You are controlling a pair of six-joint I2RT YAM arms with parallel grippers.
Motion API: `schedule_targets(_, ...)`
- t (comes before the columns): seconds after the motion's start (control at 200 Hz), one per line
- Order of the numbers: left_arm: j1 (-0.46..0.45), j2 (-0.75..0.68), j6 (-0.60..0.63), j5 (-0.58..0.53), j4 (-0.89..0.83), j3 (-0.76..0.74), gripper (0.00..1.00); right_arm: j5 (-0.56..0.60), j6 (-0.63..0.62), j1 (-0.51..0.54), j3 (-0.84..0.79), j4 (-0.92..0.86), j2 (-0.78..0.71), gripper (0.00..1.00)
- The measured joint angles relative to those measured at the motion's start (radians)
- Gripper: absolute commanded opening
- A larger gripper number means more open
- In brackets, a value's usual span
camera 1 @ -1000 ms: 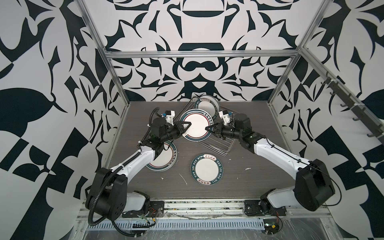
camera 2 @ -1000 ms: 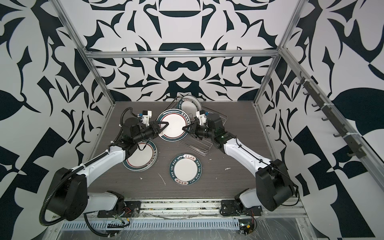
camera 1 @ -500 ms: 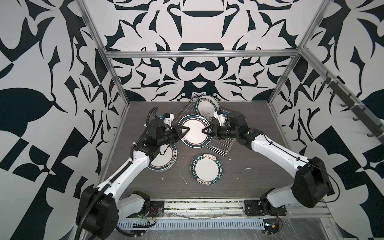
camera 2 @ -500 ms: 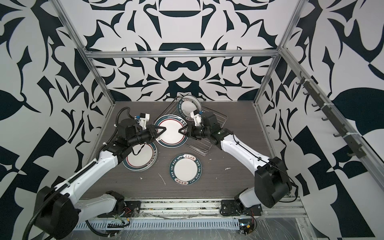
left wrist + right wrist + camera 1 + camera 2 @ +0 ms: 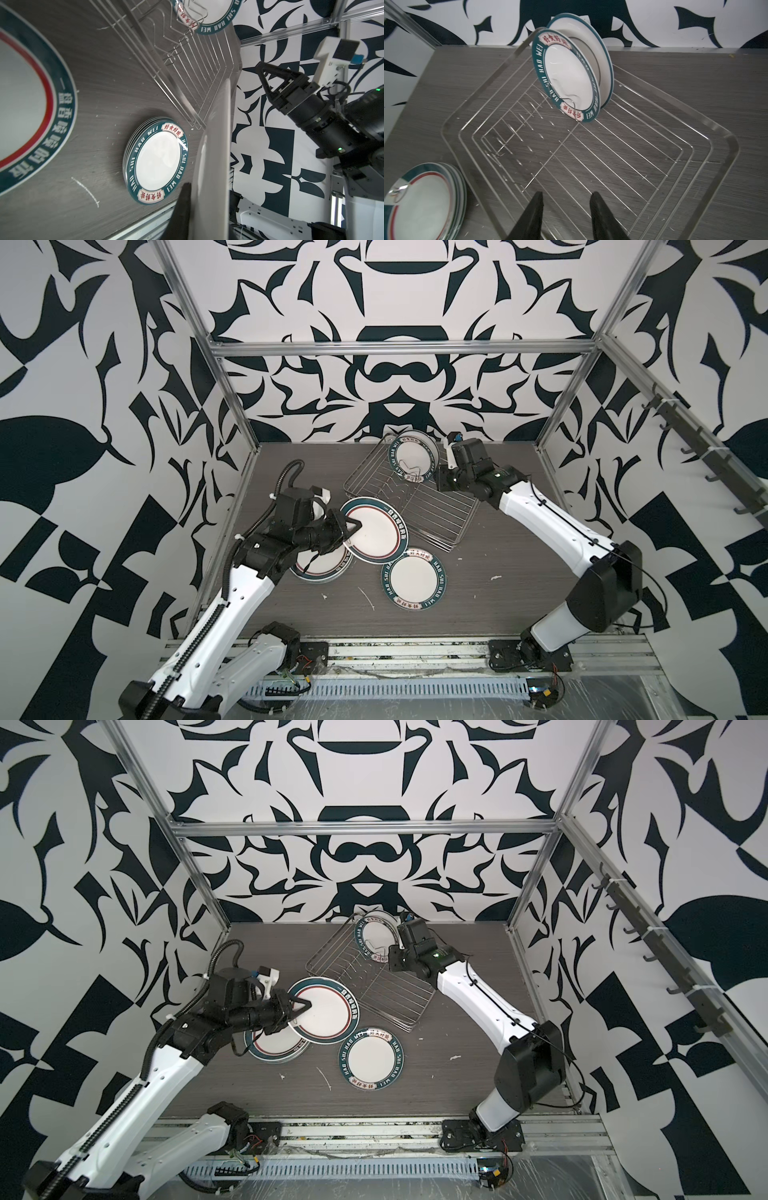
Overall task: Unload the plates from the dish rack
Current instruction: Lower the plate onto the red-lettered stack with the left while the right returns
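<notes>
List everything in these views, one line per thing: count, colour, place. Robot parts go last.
table: one, dark grey wood grain, fills the floor of the cell
dish rack: one, silver wire, back middle of the table
small racked plate: one, white with teal lettered rim, upright at the rack's far end
large racked plate: one, white with teal rim, upright just behind the small one
held plate: one, white with teal rim and red ring, partly over the large stack
large stack: several plates, same pattern, left on the table
small stack: several plates, white with teal lettered rims, in front of the rack
left claw: black, shut on the held plate's rim
right claw: black, open, empty, over the rack
</notes>
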Motion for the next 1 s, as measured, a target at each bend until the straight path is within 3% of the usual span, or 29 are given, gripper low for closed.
schedule_targets(0.41,-0.148,-0.074,-0.069,-0.059,-0.019,-0.219,0.00,0.027,0.016,0.002,0.000,0.009,0.023,0.50)
schedule_targets(0.47,-0.161,-0.068,-0.066,-0.059,0.000,-0.242,0.00,0.025,0.028,0.002,0.000,0.002,0.023,0.75)
schedule_targets(0.57,-0.185,-0.049,-0.065,-0.060,0.041,-0.276,0.00,0.020,0.040,0.002,0.000,-0.020,0.022,0.79)
schedule_targets(0.615,-0.198,-0.042,-0.064,-0.060,0.064,-0.293,0.00,0.019,0.053,0.002,0.000,-0.029,0.022,0.93)
schedule_targets(0.665,-0.208,-0.039,-0.064,-0.062,0.084,-0.310,0.00,0.016,0.051,0.002,0.000,-0.038,0.022,0.99)
schedule_targets(1.0,-0.224,0.022,-0.055,-0.066,0.210,-0.379,0.00,-0.013,0.072,0.015,0.000,-0.092,0.022,0.99)
